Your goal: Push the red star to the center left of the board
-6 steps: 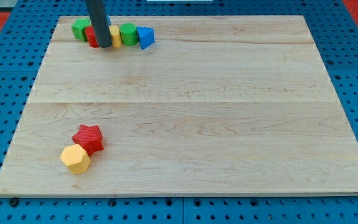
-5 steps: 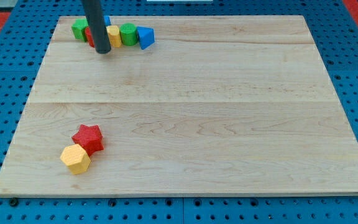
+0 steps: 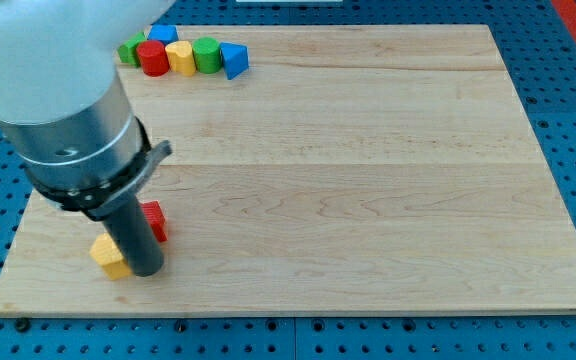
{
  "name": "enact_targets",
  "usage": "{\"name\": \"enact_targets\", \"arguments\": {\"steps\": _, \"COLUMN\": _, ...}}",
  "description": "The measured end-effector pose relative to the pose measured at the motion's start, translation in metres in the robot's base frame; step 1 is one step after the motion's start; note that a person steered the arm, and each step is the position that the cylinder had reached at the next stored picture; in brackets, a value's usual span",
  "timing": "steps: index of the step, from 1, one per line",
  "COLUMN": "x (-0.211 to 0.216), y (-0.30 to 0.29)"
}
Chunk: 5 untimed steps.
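The red star [image 3: 154,220] lies near the board's bottom left, mostly hidden behind my rod. A yellow hexagon block [image 3: 107,255] sits just below and left of it, also partly hidden. My tip [image 3: 145,272] rests on the board right between them, below the red star and touching the yellow block's right side. The arm's white and grey body fills the view's upper left.
A row of blocks stands at the board's top left: a green block [image 3: 128,50], a red cylinder [image 3: 153,57], a yellow block [image 3: 180,58], a green cylinder [image 3: 206,54], a blue triangle [image 3: 233,60] and a blue block [image 3: 162,34] behind. The board's bottom edge [image 3: 298,310] is close below my tip.
My rod has moved from the top-left row of blocks down to the bottom left, landing by the red star and yellow hexagon. The yellow hexagon has shifted slightly left.
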State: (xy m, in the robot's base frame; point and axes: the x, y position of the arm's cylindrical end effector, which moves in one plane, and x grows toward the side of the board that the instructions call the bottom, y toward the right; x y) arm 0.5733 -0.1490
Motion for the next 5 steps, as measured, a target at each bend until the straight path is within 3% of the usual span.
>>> {"name": "enact_targets", "arguments": {"steps": 2, "x": -0.074, "y": 0.014}}
{"name": "enact_targets", "arguments": {"steps": 3, "x": -0.154, "y": -0.049}}
{"name": "enact_targets", "arguments": {"steps": 4, "x": -0.162, "y": -0.066}}
{"name": "enact_targets", "arguments": {"steps": 5, "x": -0.108, "y": -0.017}}
